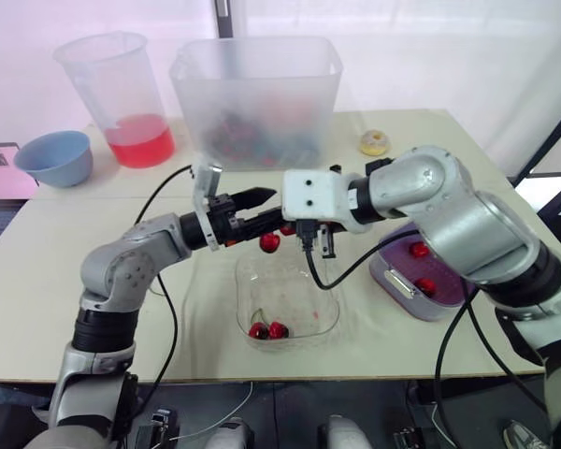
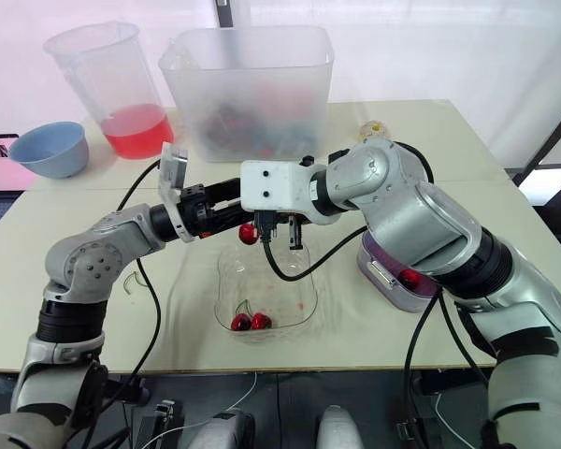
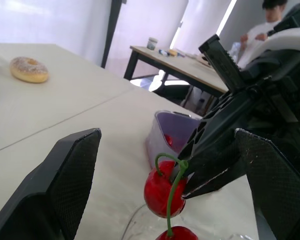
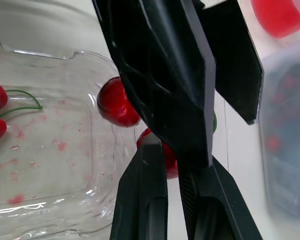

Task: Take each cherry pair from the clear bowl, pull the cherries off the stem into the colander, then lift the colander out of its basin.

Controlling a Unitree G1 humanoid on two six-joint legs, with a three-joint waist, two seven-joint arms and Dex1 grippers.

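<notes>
A cherry pair [image 3: 162, 192] hangs above the clear bowl [image 1: 329, 313]. My right gripper [image 4: 172, 152] is shut on one of the cherries. My left gripper [image 1: 262, 211] faces it from the left, open, with its fingers [image 3: 70, 175] spread on either side of the hanging cherries and not touching them. A second cherry pair [image 1: 268, 329] lies at the bowl's near end. To the right, the purple colander [image 1: 395, 265] sits in its basin and holds two loose cherries [image 1: 419, 250].
At the back stand a large translucent tub [image 1: 257, 94], a jug of red liquid [image 1: 122, 103] and a blue bowl [image 1: 54, 156]. A donut [image 1: 374, 142] lies at the back right. A person [image 3: 270, 20] sits at a far table.
</notes>
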